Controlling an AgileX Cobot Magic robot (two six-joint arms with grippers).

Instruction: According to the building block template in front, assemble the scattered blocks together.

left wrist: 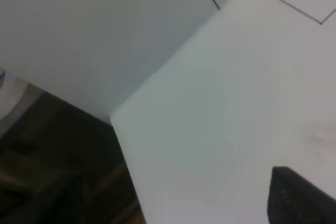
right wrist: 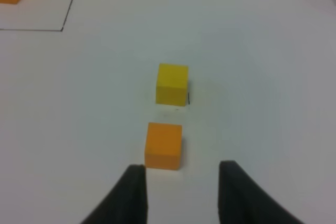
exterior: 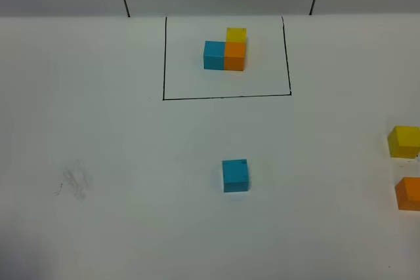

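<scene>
High camera: a white worktop [exterior: 131, 227] is carrying six small cubes, two of each colour. Three are sitting joined as the building block template [exterior: 226, 50] at the far middle. One blue cube is on the left, touching one orange cube, and one yellow cube is touching the orange on its far side. A thin black frame [exterior: 226, 97] is running around this cluster. The other three are lying loose. The loose blue cube [exterior: 235, 175] is sitting alone near the middle, on the near side of the frame. The loose yellow cube [exterior: 403, 141] and the loose orange cube [exterior: 409, 193] are sitting at the right edge, near each other but apart, both partly cut off. One faint grey smudge [exterior: 75, 180] is marking the left side.

Left wrist camera: a corner of the worktop is meeting a pale wall [left wrist: 94, 35], and one corner of the frame is showing. The left claw [left wrist: 296, 198] is showing both dark fingertips, so it is standing wide open.

Right wrist camera: the right claw [right wrist: 182, 176] is standing spread, its two dark fingers [right wrist: 134, 195] gripping nothing. The loose orange cube is sitting just ahead of it, untouched. The loose yellow cube is lying beyond, across a small gap.
</scene>
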